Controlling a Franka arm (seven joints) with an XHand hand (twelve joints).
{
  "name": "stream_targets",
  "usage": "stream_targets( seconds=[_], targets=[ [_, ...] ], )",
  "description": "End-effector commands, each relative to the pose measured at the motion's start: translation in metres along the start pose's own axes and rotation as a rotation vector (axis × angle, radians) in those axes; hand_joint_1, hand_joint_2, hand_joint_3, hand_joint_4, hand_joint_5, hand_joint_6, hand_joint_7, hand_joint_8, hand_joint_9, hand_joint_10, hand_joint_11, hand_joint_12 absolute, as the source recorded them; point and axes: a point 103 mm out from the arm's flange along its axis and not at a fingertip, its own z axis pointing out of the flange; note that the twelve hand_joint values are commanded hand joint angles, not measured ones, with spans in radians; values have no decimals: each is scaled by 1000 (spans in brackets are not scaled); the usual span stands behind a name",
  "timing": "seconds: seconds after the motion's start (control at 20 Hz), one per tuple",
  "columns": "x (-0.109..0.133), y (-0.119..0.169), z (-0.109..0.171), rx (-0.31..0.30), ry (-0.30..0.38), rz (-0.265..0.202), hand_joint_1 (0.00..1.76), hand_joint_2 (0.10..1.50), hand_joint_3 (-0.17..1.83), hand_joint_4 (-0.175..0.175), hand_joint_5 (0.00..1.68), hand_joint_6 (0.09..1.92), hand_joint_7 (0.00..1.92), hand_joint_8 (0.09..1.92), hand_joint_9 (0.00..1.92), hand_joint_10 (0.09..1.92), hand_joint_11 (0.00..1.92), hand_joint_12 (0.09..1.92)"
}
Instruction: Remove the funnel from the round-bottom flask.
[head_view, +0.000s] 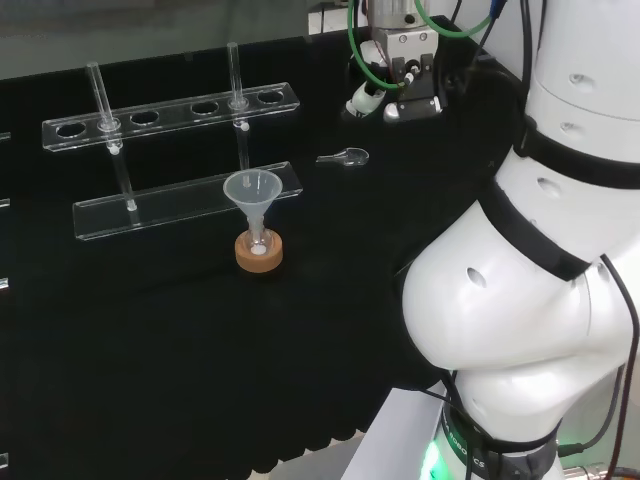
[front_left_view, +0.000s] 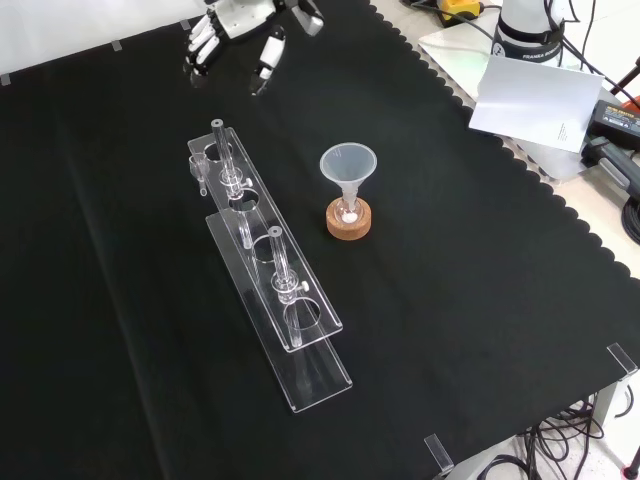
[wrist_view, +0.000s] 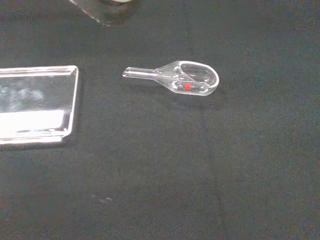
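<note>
Funnel (head_view: 252, 190) stands upright, mouth up, stem down in flask (head_view: 259, 247).

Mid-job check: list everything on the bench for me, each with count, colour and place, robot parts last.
funnel: one, clear, standing in the flask's neck at mid-cloth.
round-bottom flask: one, clear, on the cork ring under the funnel.
cork ring: one, brown, right of the rack in the front view.
test-tube rack: one, clear, long, left of the flask in the front view.
support rods: two, clear, upright in the rack.
glass scoop: one, clear with a red dot, lying on the cloth.
black cloth: one, covering the bench.
hand: one, black and white, fingers relaxed, holding nothing, top of the front view.
arm links: white, right of the head view.
</note>
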Motion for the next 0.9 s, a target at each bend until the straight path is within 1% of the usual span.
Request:
stream_targets(
  seconds=[0.05, 0.1, 0.15, 0.25, 0.35, 0.5, 0.6, 0.75, 0.9],
  targets=[
    [21, -42, -11, -24, -25, 12, 859, 928, -175, -25, 394, 340, 179, 674, 477, 619, 325, 1318],
    [14, -42, -11, -5, -7, 7, 858, 928, -175, -25, 395, 339, 179, 674, 477, 619, 325, 1319],
    [12, -43, -12, -2, -9, 6, 857, 929, -175, -25, 395, 337, 180, 674, 477, 620, 326, 1319],
    [16, -54, -11, -23, -17, 6, 853, 929, -175, -25, 396, 334, 180, 674, 478, 621, 326, 1320],
    [29, -76, -12, -35, -30, -2, 842, 931, -175, -15, 397, 320, 182, 673, 477, 622, 336, 1336],
    [49, -99, -14, -5, -36, -6, 816, 929, -175, -8, 386, 283, 181, 669, 471, 624, 342, 1366],
    [59, -110, -15, 23, -32, -11, 789, 924, -175, -6, 368, 239, 168, 662, 452, 630, 340, 1388],
    [71, -124, -14, 47, -34, -21, 740, 914, -175, -1, 335, 149, 124, 652, 399, 659, 321, 1424],
    [82, -136, -15, 69, -53, -31, 705, 903, -175, -1, 300, 90, 85, 648, 356, 682, 306, 1445]
  ],
)
